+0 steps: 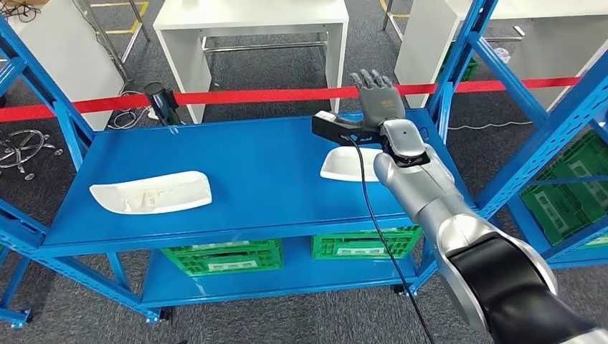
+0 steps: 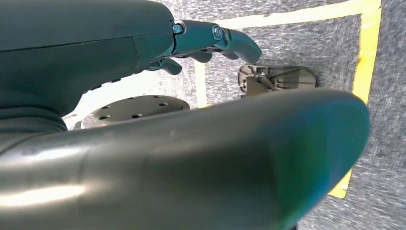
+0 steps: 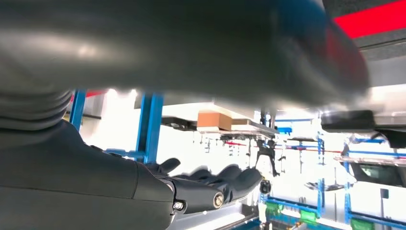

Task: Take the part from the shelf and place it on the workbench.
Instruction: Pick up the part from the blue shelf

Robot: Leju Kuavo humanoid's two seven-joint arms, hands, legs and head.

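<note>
Two white curved parts lie on the blue shelf board [image 1: 265,179]: one part [image 1: 152,192] at the left, the other part [image 1: 343,163] at the right, partly hidden by my right forearm. My right hand [image 1: 378,97] reaches over the board with its fingers straight and apart, holding nothing. It is just past the right part, near the board's far edge. In the right wrist view the right hand [image 3: 191,191] also holds nothing. My left hand [image 2: 158,52] hangs over grey floor, its fingers [image 2: 225,38] loosely extended and empty.
Blue uprights [image 1: 459,64] stand close to the right of my right hand. Green crates [image 1: 222,256] sit on the lower board. A red tape [image 1: 215,97] runs behind the shelf, with white tables [image 1: 251,21] beyond. Another blue shelf with green crates [image 1: 573,193] stands at the right.
</note>
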